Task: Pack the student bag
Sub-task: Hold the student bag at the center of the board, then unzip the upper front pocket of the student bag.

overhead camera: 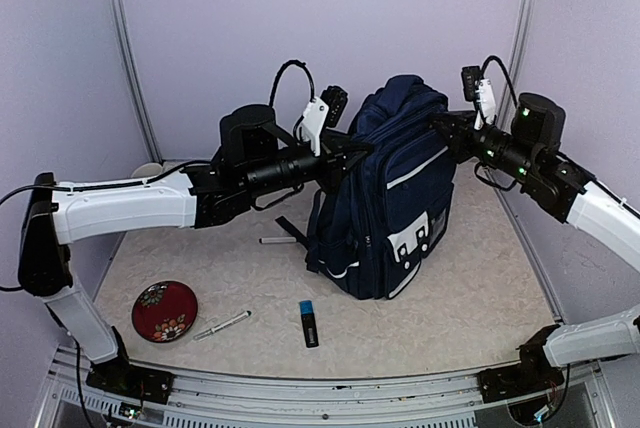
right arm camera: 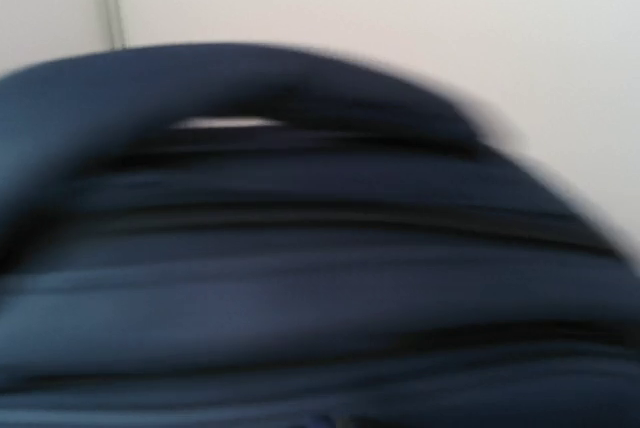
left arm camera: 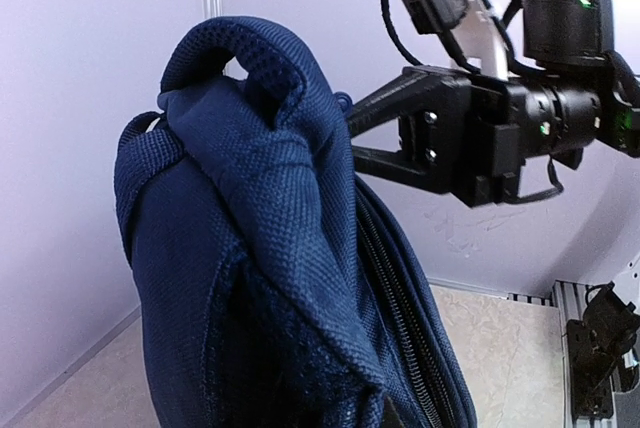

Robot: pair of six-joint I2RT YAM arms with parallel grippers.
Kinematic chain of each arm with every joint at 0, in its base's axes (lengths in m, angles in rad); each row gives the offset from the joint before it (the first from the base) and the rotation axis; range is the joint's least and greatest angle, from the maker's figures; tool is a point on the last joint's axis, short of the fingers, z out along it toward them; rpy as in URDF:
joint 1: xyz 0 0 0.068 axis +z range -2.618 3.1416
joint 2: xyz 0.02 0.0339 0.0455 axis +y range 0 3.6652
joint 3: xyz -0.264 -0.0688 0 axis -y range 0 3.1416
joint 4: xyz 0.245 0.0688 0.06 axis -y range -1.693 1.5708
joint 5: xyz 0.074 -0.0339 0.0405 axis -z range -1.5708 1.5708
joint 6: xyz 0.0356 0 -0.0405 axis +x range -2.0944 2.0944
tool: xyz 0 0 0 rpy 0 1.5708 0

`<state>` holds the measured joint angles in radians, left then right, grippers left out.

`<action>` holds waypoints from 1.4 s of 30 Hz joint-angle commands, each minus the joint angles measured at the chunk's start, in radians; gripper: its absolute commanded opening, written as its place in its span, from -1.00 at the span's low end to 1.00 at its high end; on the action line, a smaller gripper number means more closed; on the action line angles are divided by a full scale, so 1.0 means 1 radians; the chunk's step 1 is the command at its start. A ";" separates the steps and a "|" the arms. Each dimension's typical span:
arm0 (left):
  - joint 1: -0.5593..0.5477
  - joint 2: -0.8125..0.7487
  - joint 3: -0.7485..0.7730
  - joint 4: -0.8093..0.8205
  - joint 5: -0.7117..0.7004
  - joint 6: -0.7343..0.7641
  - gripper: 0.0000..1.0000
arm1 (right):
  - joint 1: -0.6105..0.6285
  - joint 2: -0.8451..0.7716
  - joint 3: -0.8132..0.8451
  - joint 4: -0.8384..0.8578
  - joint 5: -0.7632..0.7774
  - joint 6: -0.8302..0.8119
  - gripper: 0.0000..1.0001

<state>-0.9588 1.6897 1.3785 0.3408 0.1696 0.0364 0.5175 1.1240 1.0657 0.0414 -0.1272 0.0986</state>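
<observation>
Closest to the lens, along the bottom of the overhead view: two arm bases (overhead camera: pixel 125 378) bolted to a metal rail (overhead camera: pixel 320 388). Just beyond, on the pale speckled table (overhead camera: pixel 480 288): a round red dish (overhead camera: pixel 165 310) with a flower pattern at left, a white pen (overhead camera: pixel 222 325) beside it, and a small black-and-blue object (overhead camera: pixel 309 323) nearer the middle.

Farther back, centre-right: the student bag (overhead camera: pixel 390 198), navy with white stripe trim and white pocket patches, standing upright on the table. By its lower left corner: a dark strap (overhead camera: pixel 292 230) trailing on the table, and a slim white pen (overhead camera: pixel 277 240) just past it.

Left gripper (overhead camera: pixel 352 153) reaching in from the left, pressed against the bag's upper left side; fingers closed together, no clear sight of any fabric between them. Right gripper (overhead camera: pixel 440 126) reaching in from the right at the bag's top corner; fingers drawn together, tips hidden behind the fabric edge, so cannot tell whether cloth is pinched.

From the left wrist: mesh-textured navy fabric in the middle of the frame, carry handle (left arm camera: pixel 240 48) looped on top, zip (left arm camera: pixel 400 318) running down the right side. From the right wrist: only a blurred navy mass against a pale wall.
</observation>
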 commanded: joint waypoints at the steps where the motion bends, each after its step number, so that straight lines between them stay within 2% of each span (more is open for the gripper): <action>1: 0.002 -0.092 -0.086 0.024 -0.088 0.044 -1.00 | -0.176 -0.037 -0.009 -0.024 0.005 0.113 -1.00; 8: 0.001 -0.174 -0.182 0.096 -0.110 0.066 -1.00 | -0.429 -0.027 -0.165 0.075 -0.205 0.261 -1.00; 14: -0.003 -0.195 -0.208 0.115 -0.078 0.089 -1.00 | -0.526 0.057 -0.257 0.108 -0.299 0.303 -1.00; 19: -0.018 -0.223 -0.243 0.155 0.048 0.171 -1.00 | -0.550 0.095 -0.243 0.206 -0.448 0.324 -1.00; 22: -0.017 -0.215 -0.232 0.180 0.150 0.158 -1.00 | -0.548 0.120 -0.183 0.225 -0.563 0.352 -1.00; 25: -0.013 -0.192 -0.210 0.229 0.210 0.121 -1.00 | -0.517 0.126 -0.083 0.128 -0.544 0.334 -1.00; 27: -0.014 -0.169 -0.177 0.248 0.216 0.111 -1.00 | -0.503 0.112 -0.060 0.130 -0.535 0.344 -1.00; 33: -0.030 -0.097 -0.059 0.243 0.185 0.113 -1.00 | -0.506 0.146 -0.082 0.109 -0.519 0.337 -1.00; 36: -0.026 -0.117 -0.062 0.255 0.178 0.113 -1.00 | -0.535 0.181 -0.127 0.127 -0.530 0.345 -1.00; 40: -0.016 -0.154 -0.081 0.247 0.145 0.125 -1.00 | -0.562 0.228 -0.152 0.079 -0.463 0.309 -1.00; 42: -0.012 -0.161 -0.088 0.234 0.133 0.140 -1.00 | -0.570 0.239 -0.170 0.078 -0.468 0.321 -0.90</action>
<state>-0.9672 1.6238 1.2533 0.4465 0.2569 0.1421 0.0181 1.2831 0.9676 0.2481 -0.7563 0.4500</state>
